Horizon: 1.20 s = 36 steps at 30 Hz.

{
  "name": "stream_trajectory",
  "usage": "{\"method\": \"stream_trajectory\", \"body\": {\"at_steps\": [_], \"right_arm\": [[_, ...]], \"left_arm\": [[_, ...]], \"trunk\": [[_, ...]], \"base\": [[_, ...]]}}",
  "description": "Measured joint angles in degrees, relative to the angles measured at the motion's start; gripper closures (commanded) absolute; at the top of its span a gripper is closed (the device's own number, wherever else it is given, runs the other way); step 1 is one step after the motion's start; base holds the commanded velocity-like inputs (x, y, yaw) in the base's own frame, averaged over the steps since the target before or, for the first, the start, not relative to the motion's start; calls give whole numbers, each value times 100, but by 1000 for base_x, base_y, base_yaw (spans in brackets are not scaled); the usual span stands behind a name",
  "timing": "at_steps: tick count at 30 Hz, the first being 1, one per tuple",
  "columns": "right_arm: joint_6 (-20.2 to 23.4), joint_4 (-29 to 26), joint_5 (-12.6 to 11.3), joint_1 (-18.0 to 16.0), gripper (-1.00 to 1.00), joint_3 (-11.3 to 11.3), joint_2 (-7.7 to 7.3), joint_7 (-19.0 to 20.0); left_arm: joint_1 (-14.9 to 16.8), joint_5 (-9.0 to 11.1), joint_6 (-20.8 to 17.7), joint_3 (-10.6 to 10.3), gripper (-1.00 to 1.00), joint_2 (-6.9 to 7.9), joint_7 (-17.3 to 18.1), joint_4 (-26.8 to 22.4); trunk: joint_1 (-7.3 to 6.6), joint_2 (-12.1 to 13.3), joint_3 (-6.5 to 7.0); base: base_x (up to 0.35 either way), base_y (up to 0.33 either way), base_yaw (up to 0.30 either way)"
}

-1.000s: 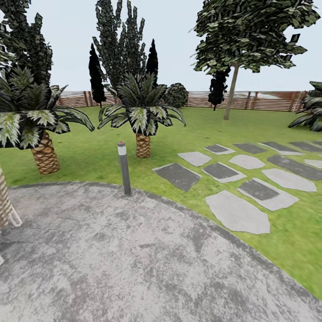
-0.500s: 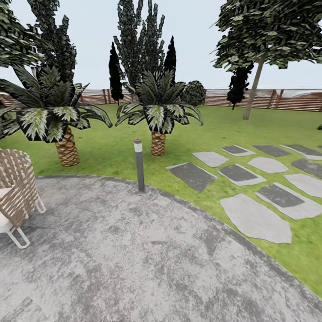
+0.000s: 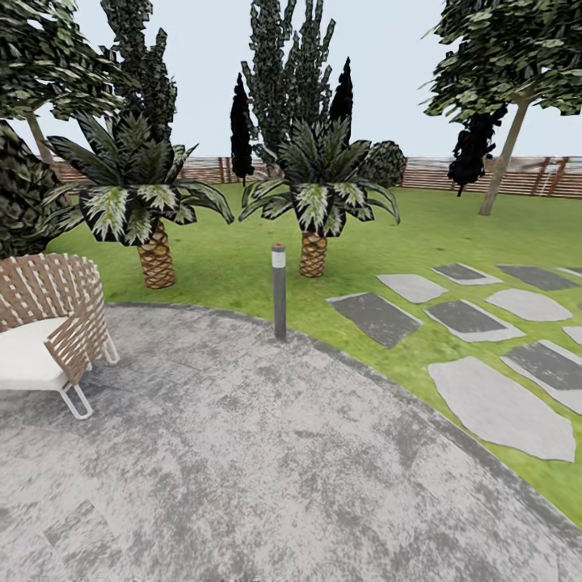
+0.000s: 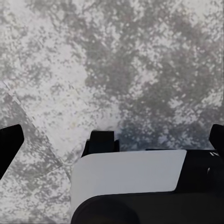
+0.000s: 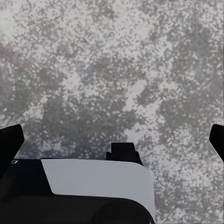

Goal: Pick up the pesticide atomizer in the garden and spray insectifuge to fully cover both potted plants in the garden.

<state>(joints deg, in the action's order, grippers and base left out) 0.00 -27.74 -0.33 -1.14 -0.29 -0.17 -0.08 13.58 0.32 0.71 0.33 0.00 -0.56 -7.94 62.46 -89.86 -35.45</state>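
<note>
Panning left, the head camera brings a wicker chair (image 3: 50, 323) partly into sight at nine o'clock, while the bollard lamp (image 3: 279, 291) slides toward centre; nothing in the garden itself moves. Pesticide atomizer and potted plants are not in sight yet, so the search continues. Both wrist cameras look down on the paved patio (image 3: 267, 461), each gripper's fingers spread wide and empty. Judging by its kind, the bottle should be light, rigid and smooth; grasp its body below the trigger.

Each wrist view shows a glossy white, rounded housing low in the frame over a black curved body, with a small black block standing above it. Black fingertips (image 4: 10, 144) (image 5: 11, 140) sit at both side edges.
</note>
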Motion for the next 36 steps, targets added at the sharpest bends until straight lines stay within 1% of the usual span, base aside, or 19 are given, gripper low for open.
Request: {"method": "stream_trajectory", "body": {"at_steps": [36], "right_arm": [[-1, 0, 1, 0, -100, 0, 0, 0]], "left_arm": [[0, 0, -1, 0, -100, 1, 0, 0]], "trunk": [[791, -1444, -809]], "base": [[0, 0, 239]]}}
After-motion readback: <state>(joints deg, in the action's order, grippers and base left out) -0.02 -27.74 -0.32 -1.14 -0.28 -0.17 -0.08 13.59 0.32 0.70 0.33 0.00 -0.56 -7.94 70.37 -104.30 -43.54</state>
